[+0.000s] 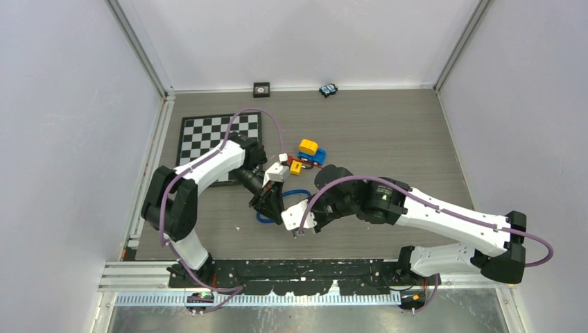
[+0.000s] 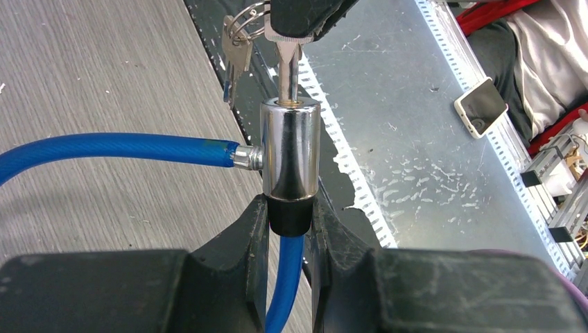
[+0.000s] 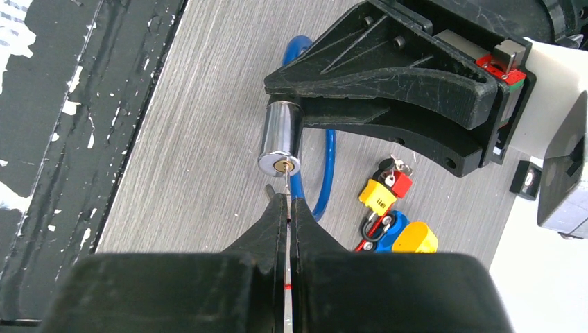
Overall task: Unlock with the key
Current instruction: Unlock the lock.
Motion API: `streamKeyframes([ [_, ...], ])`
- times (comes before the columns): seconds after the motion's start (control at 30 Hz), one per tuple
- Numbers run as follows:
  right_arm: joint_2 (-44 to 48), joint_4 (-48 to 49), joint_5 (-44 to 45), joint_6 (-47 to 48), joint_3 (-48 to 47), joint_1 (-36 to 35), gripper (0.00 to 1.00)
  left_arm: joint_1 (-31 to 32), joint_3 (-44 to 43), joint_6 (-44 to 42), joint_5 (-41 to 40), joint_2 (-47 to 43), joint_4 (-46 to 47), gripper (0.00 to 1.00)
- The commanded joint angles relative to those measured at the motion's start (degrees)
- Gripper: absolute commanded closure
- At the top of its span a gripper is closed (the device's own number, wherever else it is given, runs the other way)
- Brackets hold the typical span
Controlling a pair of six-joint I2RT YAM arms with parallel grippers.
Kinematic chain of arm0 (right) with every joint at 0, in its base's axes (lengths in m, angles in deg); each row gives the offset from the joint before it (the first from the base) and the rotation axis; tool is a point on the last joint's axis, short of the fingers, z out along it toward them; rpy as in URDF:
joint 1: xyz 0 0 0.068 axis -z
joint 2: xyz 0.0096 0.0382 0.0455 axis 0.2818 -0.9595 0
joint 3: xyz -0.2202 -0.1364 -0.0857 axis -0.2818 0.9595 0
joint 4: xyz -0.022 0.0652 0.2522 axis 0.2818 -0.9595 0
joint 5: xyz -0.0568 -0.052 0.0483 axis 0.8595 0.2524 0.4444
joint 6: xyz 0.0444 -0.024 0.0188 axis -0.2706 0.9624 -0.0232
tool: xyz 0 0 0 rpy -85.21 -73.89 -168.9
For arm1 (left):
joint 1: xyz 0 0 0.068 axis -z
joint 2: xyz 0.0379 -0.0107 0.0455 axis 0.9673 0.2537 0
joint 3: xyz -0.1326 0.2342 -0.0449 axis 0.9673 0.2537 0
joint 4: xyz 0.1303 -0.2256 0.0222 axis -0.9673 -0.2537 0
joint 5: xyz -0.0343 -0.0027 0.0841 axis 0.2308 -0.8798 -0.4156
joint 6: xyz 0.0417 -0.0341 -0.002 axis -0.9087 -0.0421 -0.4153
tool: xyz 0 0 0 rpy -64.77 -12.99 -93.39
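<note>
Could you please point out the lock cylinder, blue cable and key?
Shiny chrome lock cylinder [image 2: 290, 149]: left wrist view, barrel middle.
Blue plastic-coated cable [image 2: 111, 147]: left wrist view, horizontal stretch.
Silver metal key [image 2: 288, 73]: left wrist view, blade.

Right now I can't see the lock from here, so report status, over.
Left gripper shut on lock cylinder. Right gripper shut on key, tip at keyhole. Path clear.

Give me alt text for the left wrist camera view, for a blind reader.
A key, pinched by the right gripper, has its tip at the keyhole atop a chrome lock cylinder, which the left gripper clamps by its black base. A blue cable joins the cylinder from the left; spare keys hang on a ring beside the key.
</note>
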Motion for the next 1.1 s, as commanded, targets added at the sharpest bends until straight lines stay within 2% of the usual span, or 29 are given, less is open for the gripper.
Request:
streamKeyframes([
  [0.0, 1.0, 6.7, 3.6, 2.2, 3.3, -0.2, 0.99, -0.2, 0.1, -1.0, 3.7, -1.8, -2.5, 1.00],
  [0.23, 1.9, 9.6, 5.7, 3.7, 6.7, -0.3, 0.99, -0.2, 0.4, -0.9, 3.6, -2.1, -2.3, 1.00],
  [0.57, 1.3, 10.0, 6.6, 3.0, 6.7, -1.2, 0.99, -0.2, -0.2, 0.1, 3.8, -2.0, -1.9, 1.00],
  [0.83, -1.0, 10.8, 9.3, 2.2, 6.6, -2.7, 1.00, -0.2, -0.6, 8.7, 4.0, -3.7, 3.5, 1.00],
  [1.07, -3.2, 12.0, 11.1, 0.8, 6.5, -3.7, 0.99, -0.2, 0.9, 11.5, 4.0, -5.8, 6.8, 1.00],
])
